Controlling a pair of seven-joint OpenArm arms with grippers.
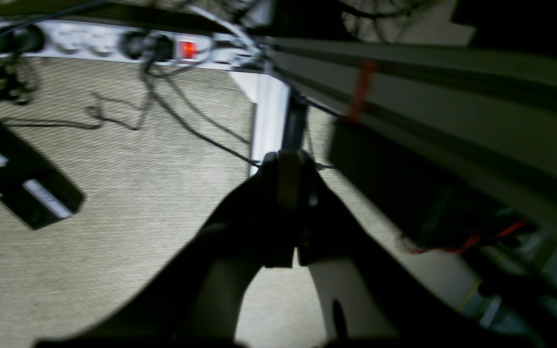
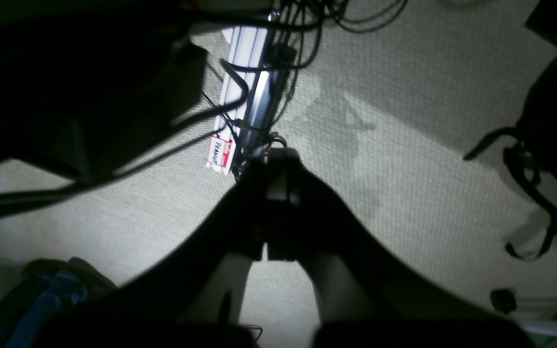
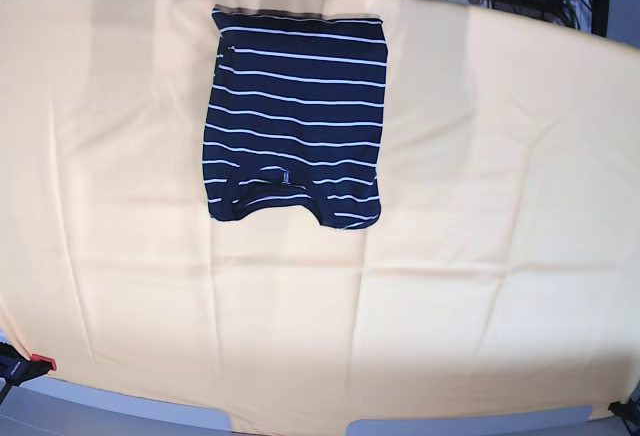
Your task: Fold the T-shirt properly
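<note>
Left wrist: left fingers (image 1: 285, 193) pressing together, dark, hanging over ribbed grey carpet (image 1: 128, 193), no shirt nearby. Right wrist: right fingers (image 2: 278, 193) also pressing together, holding nothing. Base: navy pinstriped T-shirt (image 3: 295, 116) lying folded into a rough rectangle w/ soft creases on yellow-orange cloth (image 3: 480, 206) covering bench, no fingers showing.

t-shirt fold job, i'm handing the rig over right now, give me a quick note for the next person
Left gripper: shut, empty, off the table, looking at carpet.
Right gripper: shut, empty, also over the floor.
T-shirt: lies folded into a compact rectangle on the yellow cloth, toward the far edge, collar side near.
Done: sleeves and sides tucked in, fold looks finished.
Left: probably nothing; check the edges are even.
</note>
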